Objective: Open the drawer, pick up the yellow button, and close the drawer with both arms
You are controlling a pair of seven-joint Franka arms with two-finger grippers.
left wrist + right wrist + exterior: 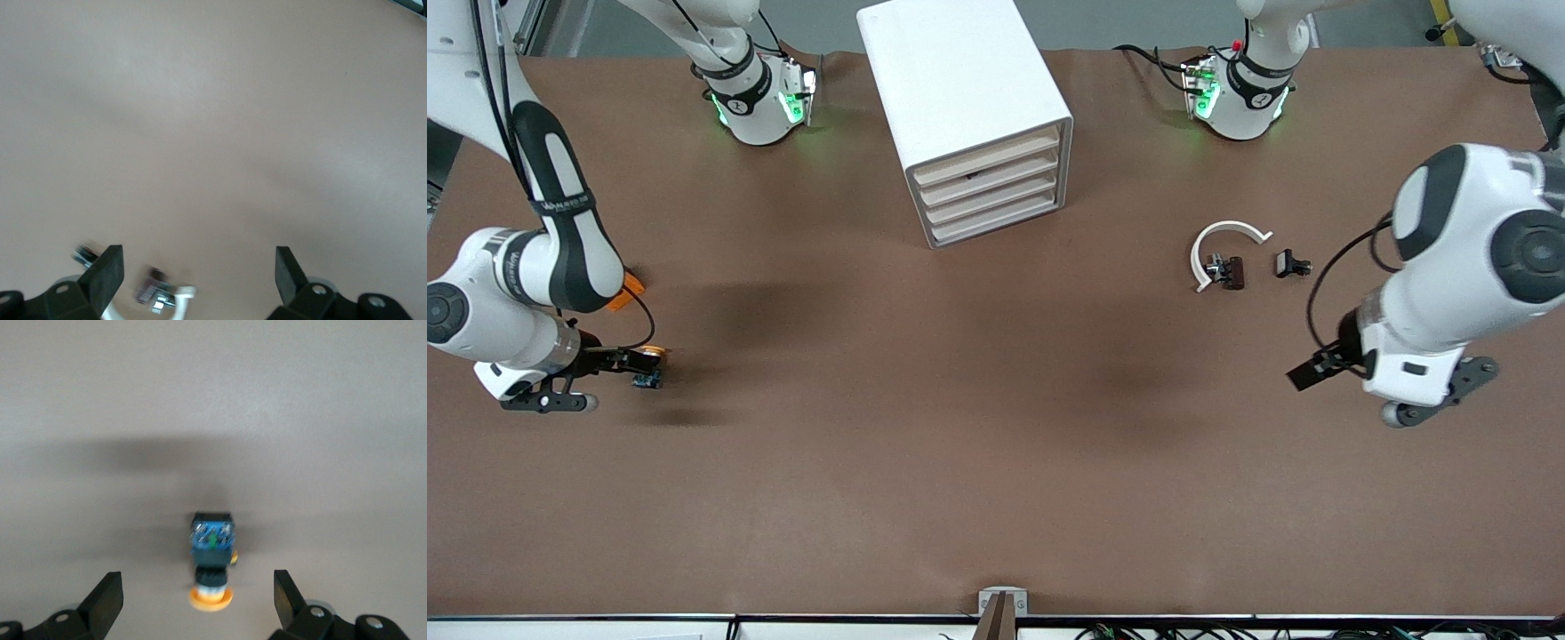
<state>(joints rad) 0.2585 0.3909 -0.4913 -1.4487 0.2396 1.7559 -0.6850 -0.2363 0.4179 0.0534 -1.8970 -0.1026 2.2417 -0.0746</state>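
The button (pixel 212 560), with its orange cap, black body and blue base, lies on its side on the brown table toward the right arm's end (pixel 647 380). My right gripper (pixel 198 588) is open above it, and the cap sits well below the two fingers. From the front the right gripper (pixel 551 400) hangs low beside the button. The white cabinet (pixel 969 107) stands at the back middle, with its drawer (pixel 989 182) fronts pushed in. My left gripper (pixel 1440 396) is open and empty (pixel 199 273) over bare table at the left arm's end.
A white curved piece (pixel 1227 242) lies with a black clip (pixel 1232 272) in its hollow and another clip (pixel 1291 263) beside it, between the cabinet and the left arm. An orange block (pixel 630 290) peeks out from under the right arm.
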